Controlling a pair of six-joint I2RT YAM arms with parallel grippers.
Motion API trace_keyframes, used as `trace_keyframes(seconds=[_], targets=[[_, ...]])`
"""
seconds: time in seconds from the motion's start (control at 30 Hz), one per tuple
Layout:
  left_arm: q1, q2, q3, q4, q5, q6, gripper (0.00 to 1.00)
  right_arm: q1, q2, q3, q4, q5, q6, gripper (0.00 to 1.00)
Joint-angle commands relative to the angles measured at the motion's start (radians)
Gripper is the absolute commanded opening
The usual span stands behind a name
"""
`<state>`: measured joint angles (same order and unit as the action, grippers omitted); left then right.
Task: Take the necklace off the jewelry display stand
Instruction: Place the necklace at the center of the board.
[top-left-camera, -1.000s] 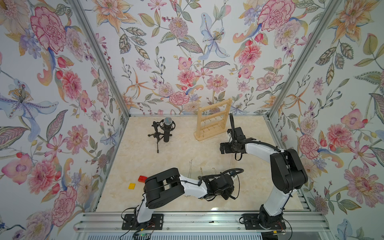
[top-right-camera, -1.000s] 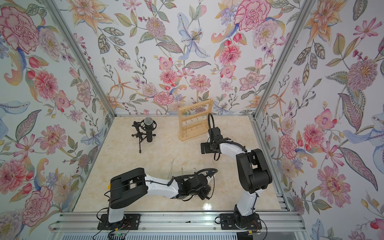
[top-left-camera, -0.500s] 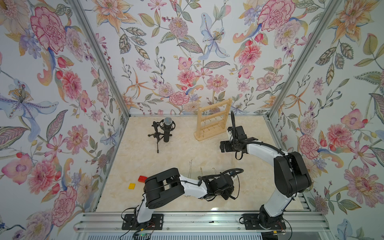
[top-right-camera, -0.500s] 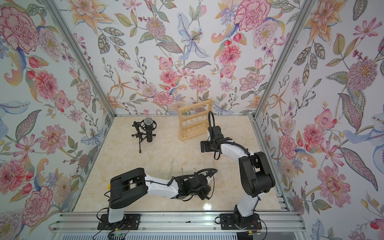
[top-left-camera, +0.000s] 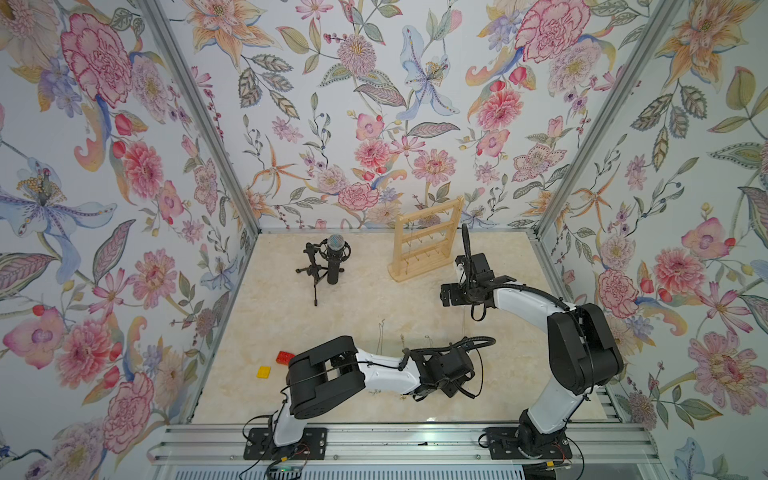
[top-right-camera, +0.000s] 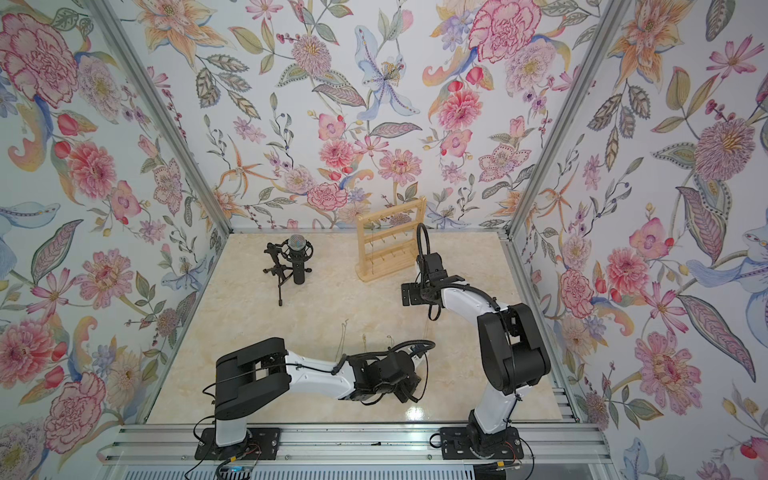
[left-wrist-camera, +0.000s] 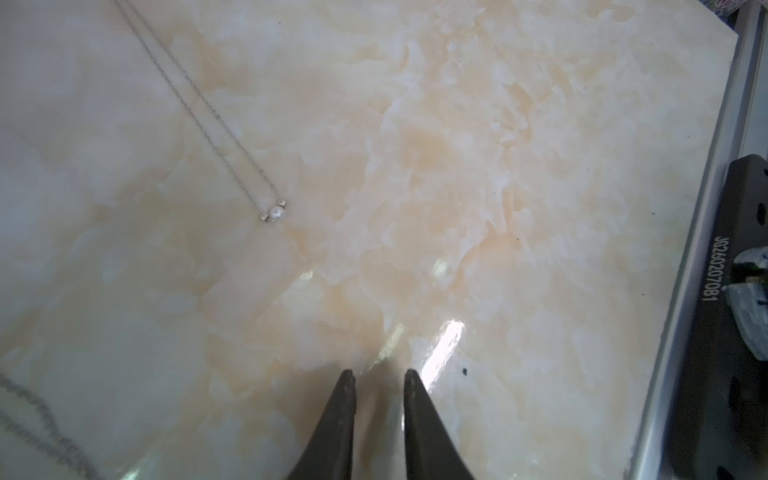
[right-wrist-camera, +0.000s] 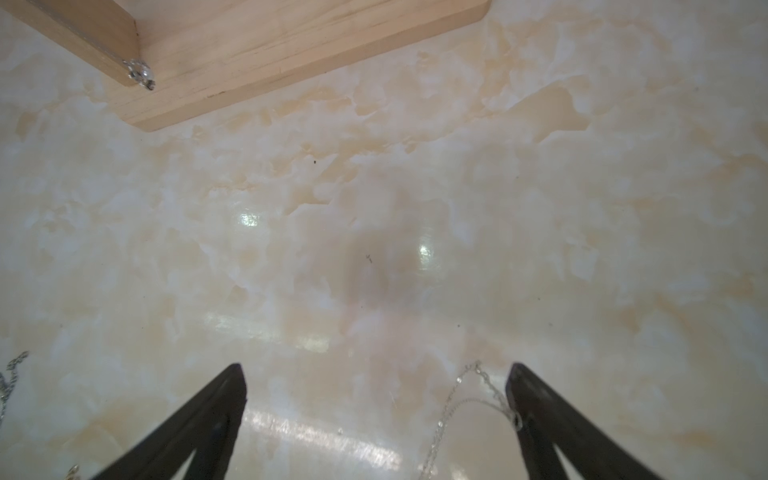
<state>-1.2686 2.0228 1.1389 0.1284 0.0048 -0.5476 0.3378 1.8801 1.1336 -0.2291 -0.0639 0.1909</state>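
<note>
The marble table is shut in by flowered walls at the left, top and right of both top views. A metal rail closes its lower edge. The widest bare stretch lies mid-frame, between the microphone at upper centre and the two arms. A red brick and a yellow brick sit at lower left, near the wall. The stand rises at upper centre-right, close to the back wall.

The right arm reaches up from the lower right, elbow high, with its wrist bent over just below and right of the stand's base. The right claw is released, its jaws spread wide with bare table between them. A loose chain lies by one finger; I cannot tell whether it touches. One necklace hangs along a post of the stand, its clear pendant down at the base, at upper left of that frame.

The left arm lies low across the bottom of the top views, forearm stretched rightward. The left claw is all but clenched on nothing, with a thin slit between the tips. A pearl chain lies left of centre, and the table's edge runs down the right side of that frame.
</note>
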Motion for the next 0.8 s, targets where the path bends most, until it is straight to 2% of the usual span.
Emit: trace_keyframes(seconds=[0.0, 0.23, 0.77], targets=[[-0.024, 0.057, -0.091, -0.208, 0.069, -0.032, 0.11, -0.005, 0.014, 0.024, -0.031, 0.001, 0.008, 1.00], [-0.026, 0.045, -0.123, -0.184, 0.075, -0.045, 0.10, -0.005, -0.018, 0.017, -0.033, -0.003, 0.010, 1.00], [-0.028, 0.039, -0.160, -0.150, 0.092, -0.063, 0.08, 0.016, -0.127, -0.020, -0.064, 0.071, -0.036, 1.00]])
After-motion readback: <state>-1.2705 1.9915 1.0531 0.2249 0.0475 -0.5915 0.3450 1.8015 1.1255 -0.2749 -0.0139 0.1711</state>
